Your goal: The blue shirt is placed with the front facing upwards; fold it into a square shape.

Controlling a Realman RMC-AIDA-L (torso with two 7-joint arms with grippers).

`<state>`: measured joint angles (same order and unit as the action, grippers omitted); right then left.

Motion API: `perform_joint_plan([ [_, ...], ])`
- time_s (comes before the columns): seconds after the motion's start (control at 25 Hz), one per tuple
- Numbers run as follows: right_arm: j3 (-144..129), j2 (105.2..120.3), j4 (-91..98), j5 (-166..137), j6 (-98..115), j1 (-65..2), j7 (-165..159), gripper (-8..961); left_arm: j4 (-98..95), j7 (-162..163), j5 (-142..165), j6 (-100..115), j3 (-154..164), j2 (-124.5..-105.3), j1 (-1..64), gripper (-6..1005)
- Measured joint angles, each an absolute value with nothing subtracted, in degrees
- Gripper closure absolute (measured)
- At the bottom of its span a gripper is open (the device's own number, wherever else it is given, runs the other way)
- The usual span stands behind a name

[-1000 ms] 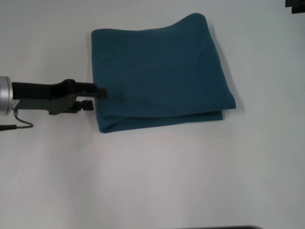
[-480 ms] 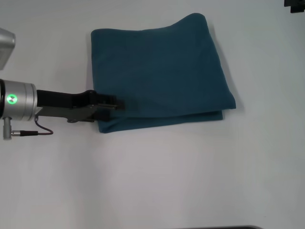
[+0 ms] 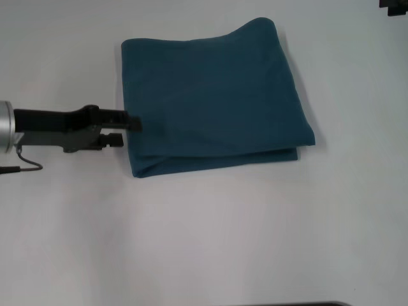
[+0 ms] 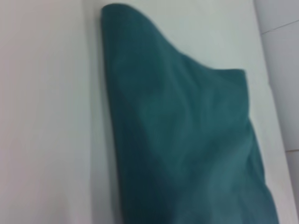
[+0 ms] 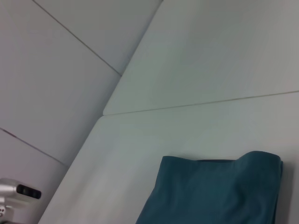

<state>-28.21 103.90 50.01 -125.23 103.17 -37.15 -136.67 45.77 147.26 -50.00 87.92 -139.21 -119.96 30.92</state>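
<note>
From the head view, the blue shirt (image 3: 213, 99) lay on the white table (image 3: 210, 242), already folded into a rough, stacked rectangle with no sleeves, collar or lettering showing; its far right corner bulged up into a hump, and a lower layer peeked out along the near edge; the left gripper (image 3: 126, 129) reached in from the left at the shirt's left edge, its two fingers spread apart one above the other, the upper tip touching or just over the cloth, nothing pinched; the right gripper's tip just showed at the top right corner.

From the left wrist view, only the shirt and bare table showed, the fabric lying in soft ripples with one corner rounded.

From the right wrist view, the shirt's far edge sat low in the picture, with table seams beyond it; that arm seemed parked well apart.

Judging by this, the folding looked nearly done; squaring the humped corner and evening the layers appeared to be what remained.
</note>
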Motion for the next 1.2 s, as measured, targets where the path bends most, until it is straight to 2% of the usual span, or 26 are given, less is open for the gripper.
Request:
perform_joint_plan([
  [0.8,-28.21,103.88,50.01,-125.48,103.18,-37.28,-136.84,353,40.96,146.52,-47.33,83.82,-137.56,-121.70,34.14,343],
  [0.92,-28.21,103.83,50.01,-125.51,103.19,-37.11,-136.84,353,41.38,147.12,-47.28,84.19,-137.92,-120.72,33.69,343],
  [1.08,-28.21,103.81,50.01,-125.51,103.18,-37.08,-136.85,353,42.04,147.76,-48.09,86.10,-138.74,-118.04,32.80,342],
  [1.2,-28.21,103.79,50.00,-125.51,103.18,-37.12,-136.85,353,42.82,147.41,-49.07,88.24,-139.74,-116.92,32.69,343],
])
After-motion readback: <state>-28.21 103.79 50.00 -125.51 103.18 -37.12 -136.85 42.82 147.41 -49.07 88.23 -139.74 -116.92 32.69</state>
